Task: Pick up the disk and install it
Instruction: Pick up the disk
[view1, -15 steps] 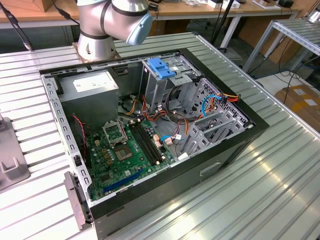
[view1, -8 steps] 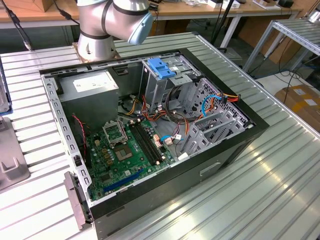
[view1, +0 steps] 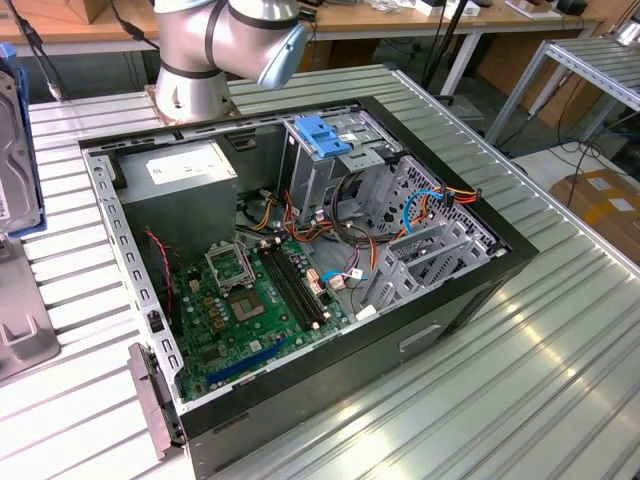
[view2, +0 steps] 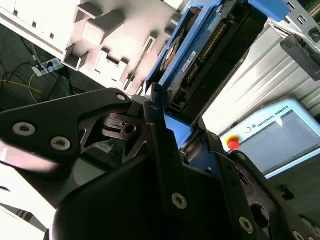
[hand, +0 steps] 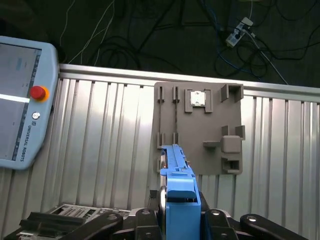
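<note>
The disk (hand: 178, 186) stands on edge, its bright blue side rail facing the first wrist view. My gripper (hand: 180, 219) is shut on it, with a black finger (hand: 216, 218) on each side. In the second wrist view the disk (view2: 202, 55) shows its dark body and connector edge between the blue rails, and the gripper (view2: 181, 117) clamps its near end. In the exterior view the disk (view1: 18, 140) is at the far left edge, upright above a grey holder plate (view1: 20, 330). I cannot tell whether it still touches the plate.
The open computer case (view1: 505, 262) lies on the ribbed metal table (view1: 560, 360), with a light-blue bracket (view1: 325, 135) on its drive cage. The arm's base (view1: 195, 70) stands behind the case. The grey fixture plate (hand: 205, 130) lies under the gripper. A teach pendant (hand: 20, 100) rests beside it.
</note>
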